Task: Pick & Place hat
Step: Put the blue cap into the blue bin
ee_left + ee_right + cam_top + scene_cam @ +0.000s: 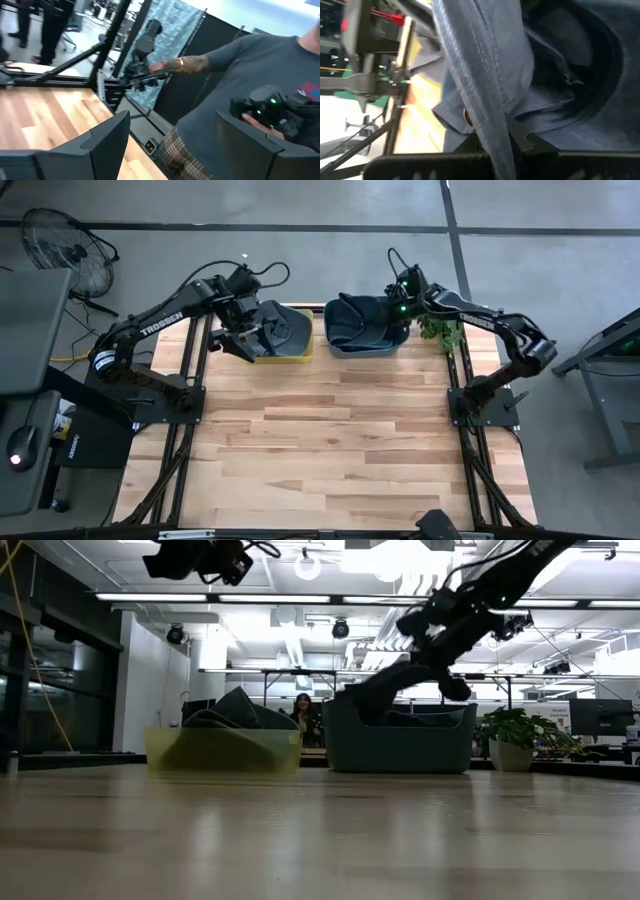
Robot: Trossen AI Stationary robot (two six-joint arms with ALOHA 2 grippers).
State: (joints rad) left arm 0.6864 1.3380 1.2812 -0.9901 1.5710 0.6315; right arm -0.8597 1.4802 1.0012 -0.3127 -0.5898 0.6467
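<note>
- Clamping a fold of a dark blue hat (485,85) between shut fingers: right gripper (397,308), over the grey-blue bin (362,346) at the table's far edge.
- Resting partly inside that bin, the held hat (365,315), with its cloth filling the right wrist view.
- Hovering with fingers (107,142) spread wide and holding nothing: left gripper (243,340), above the yellow bin (290,356) just beside the grey-blue one.
- Lying in the yellow bin, another dark hat (285,328).
- Standing beyond the table, a person (250,100) in a grey shirt.

- I see an open-plan lab or office: long ceiling strip lights (160,597), desks with dark monitors (600,717).
- My pale wooden plank bench (330,440) stands on grey concrete floor (560,210), black pedestal fan (60,242) alongside.
</note>
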